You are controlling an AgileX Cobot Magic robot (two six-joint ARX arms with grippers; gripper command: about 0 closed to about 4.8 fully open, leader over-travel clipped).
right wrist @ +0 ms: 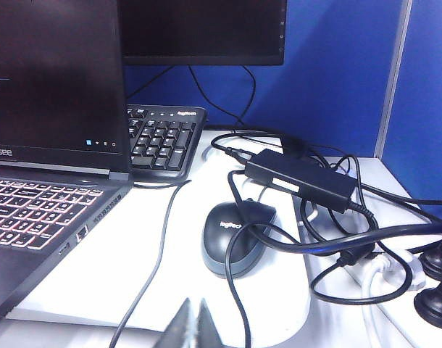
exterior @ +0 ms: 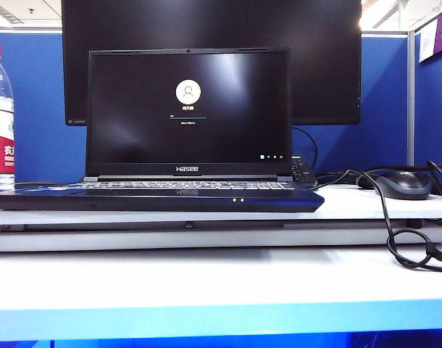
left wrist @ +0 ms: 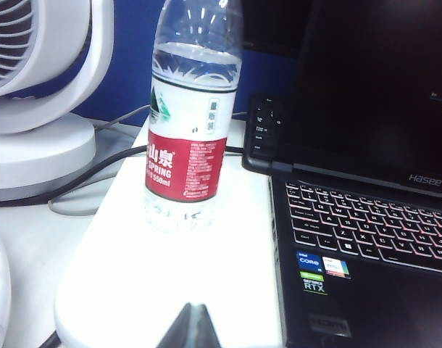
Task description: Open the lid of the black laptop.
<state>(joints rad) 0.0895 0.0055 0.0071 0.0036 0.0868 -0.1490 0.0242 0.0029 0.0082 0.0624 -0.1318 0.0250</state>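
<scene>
Already the lid (exterior: pixel 188 112) stands upright over the black laptop (exterior: pixel 156 197) at frame centre — the left gripper (left wrist: pixel 194 326) and right gripper (right wrist: pixel 196 326) flank it, jaws closed, empty.

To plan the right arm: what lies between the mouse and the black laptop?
In the right wrist view, a thin dark cable crosses bare white table between mouse and black laptop.
</scene>
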